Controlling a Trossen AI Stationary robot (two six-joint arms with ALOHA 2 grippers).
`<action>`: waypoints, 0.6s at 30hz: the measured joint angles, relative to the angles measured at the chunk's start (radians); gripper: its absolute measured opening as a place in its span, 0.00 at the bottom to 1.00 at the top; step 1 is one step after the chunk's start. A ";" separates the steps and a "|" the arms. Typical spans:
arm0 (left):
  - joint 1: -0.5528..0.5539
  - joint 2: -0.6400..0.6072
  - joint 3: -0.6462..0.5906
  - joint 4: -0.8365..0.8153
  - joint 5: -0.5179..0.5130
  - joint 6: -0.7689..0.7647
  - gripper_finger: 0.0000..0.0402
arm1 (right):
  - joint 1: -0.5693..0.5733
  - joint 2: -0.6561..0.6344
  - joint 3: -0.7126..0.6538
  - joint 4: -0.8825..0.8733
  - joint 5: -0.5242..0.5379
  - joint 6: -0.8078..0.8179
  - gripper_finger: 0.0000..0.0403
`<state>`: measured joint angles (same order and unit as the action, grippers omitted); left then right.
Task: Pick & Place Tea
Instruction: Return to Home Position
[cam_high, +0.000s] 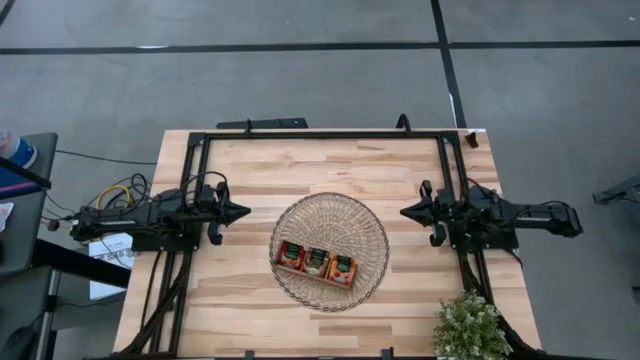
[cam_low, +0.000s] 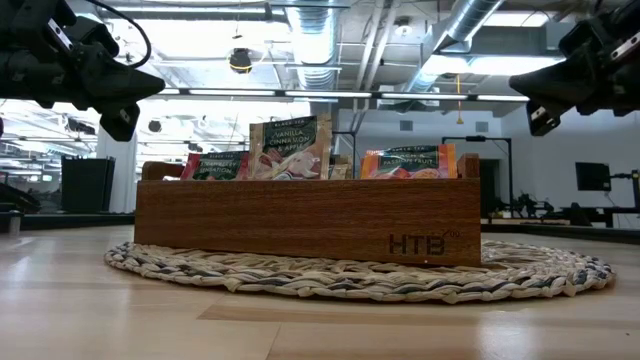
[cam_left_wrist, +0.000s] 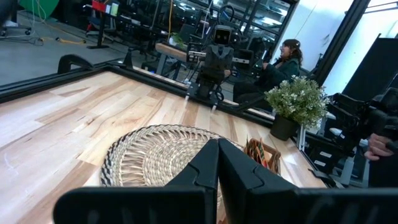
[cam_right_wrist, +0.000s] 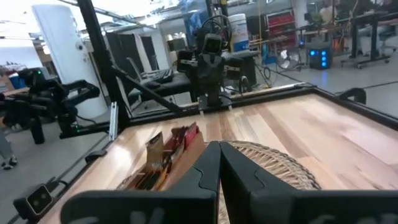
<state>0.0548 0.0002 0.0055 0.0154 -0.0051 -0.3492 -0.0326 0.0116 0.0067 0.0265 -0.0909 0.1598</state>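
High view: tea (cam_high: 317, 262) row left-to-right, aslant

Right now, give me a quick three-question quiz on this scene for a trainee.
1. True or false: the tray sits on the basket.
2. Which tea fills the tray's middle section: A red, B pale, C orange?
3. Fill in: the left gripper and right gripper are both ___.
Key: 1 true; 2 B; 3 shut.
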 joint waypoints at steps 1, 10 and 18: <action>0.000 0.000 0.000 0.000 0.000 0.000 0.00 | -0.001 0.000 0.000 0.000 0.000 -0.005 0.00; 0.000 0.000 0.000 0.000 -0.002 0.000 0.00 | -0.002 0.000 0.000 0.000 0.009 -0.011 0.00; 0.000 0.000 0.000 0.001 -0.002 0.000 0.00 | -0.002 0.000 -0.001 0.001 0.009 -0.011 0.00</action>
<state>0.0547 0.0002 0.0055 0.0162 -0.0074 -0.3492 -0.0345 0.0120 0.0059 0.0272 -0.0814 0.1490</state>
